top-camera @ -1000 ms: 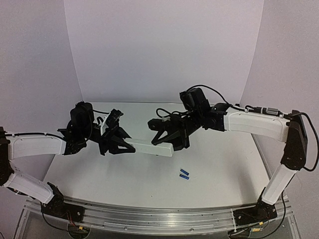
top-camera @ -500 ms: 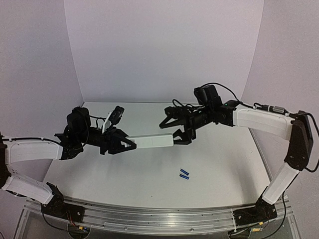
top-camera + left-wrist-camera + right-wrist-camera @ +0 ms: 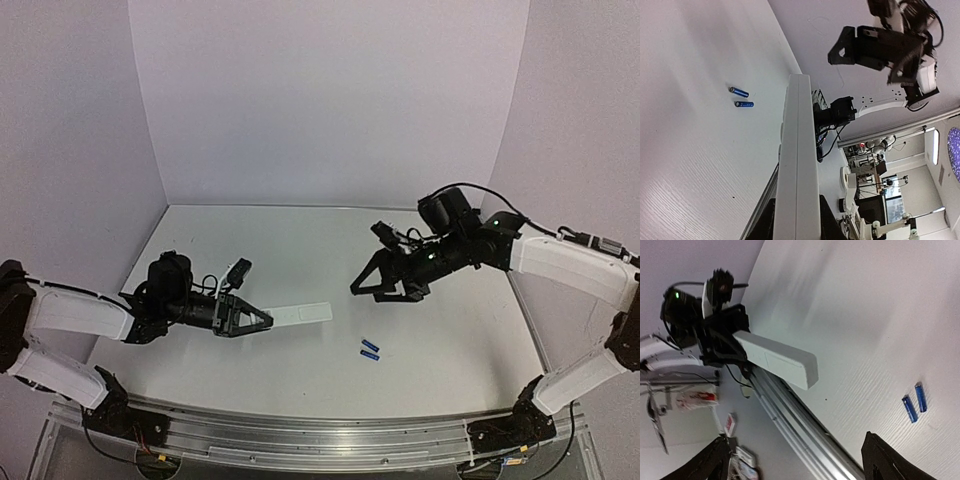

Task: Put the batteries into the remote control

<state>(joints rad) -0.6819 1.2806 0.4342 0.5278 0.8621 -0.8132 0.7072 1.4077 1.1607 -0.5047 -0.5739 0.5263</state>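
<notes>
The left gripper (image 3: 260,320) is clamped on one end of the remote (image 3: 300,315), its black fingers (image 3: 769,222) pressed against the two broad faces. The left arm lies low, forearm nearly level, reaching right across the worktop (image 3: 300,240). The remote is a slim white plastic slab that juts straight out of the gripper toward the middle of the worktop. The face seen from above shows a faint outline near the free end, and the right wrist view shows a faint rectangular seam on it. Its free end is held clear of the worktop.

The right gripper (image 3: 382,290) is spread wide and touches nothing. It hangs above the worktop with the wrist tipped down, well apart from the remote's free end, and the right arm stretches in from the right side.

The batteries (image 3: 370,350), two small blue cylinders with silver ends, lie side by side on the matte white worktop. They are nearer the arm bases than either gripper, apart from the remote.
</notes>
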